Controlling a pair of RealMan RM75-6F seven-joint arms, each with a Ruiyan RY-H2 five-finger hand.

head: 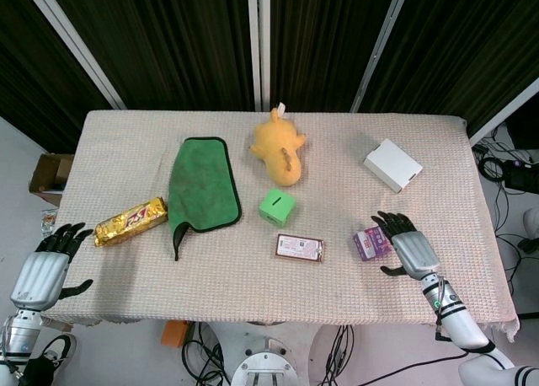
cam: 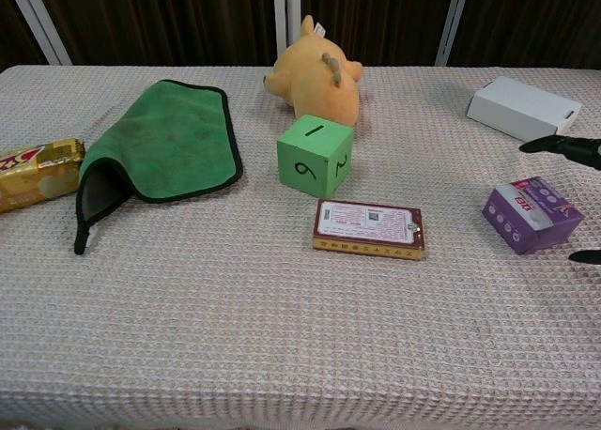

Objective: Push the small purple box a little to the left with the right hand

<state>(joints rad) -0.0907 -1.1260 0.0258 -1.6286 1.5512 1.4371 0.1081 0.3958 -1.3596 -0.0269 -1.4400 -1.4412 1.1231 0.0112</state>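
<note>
Covering most of both views is the table (head: 253,297) with its beige waffle-weave cloth, everything else sits on that. Biggest item is the green towel (head: 202,184) out at about 10 o'clock from the table centre, one corner folded under. Next the yellow plush toy (head: 280,148) up at 12 o'clock near the far edge, then the white box (head: 392,164) at roughly 2 o'clock.

Right hand (head: 410,250) is at about 4 o'clock, fingers spread apart and holding nothing, palm facing the small purple box (head: 371,243), which lies flat just beside its fingertips. Can't tell from the head view if they're touching; the chest view shows a gap between the dark fingertips (cam: 554,145) and the box. Left hand (head: 46,264) is way off at 8 o'clock at the table's edge, fingers open too, nothing in it.

Smaller stuff: gold snack bar (head: 130,221) at 9 o'clock, the red card box (head: 299,248) at 6 o'clock, near the purple one but apart, and the green die (head: 276,206) dead centre, just behind it.
</note>
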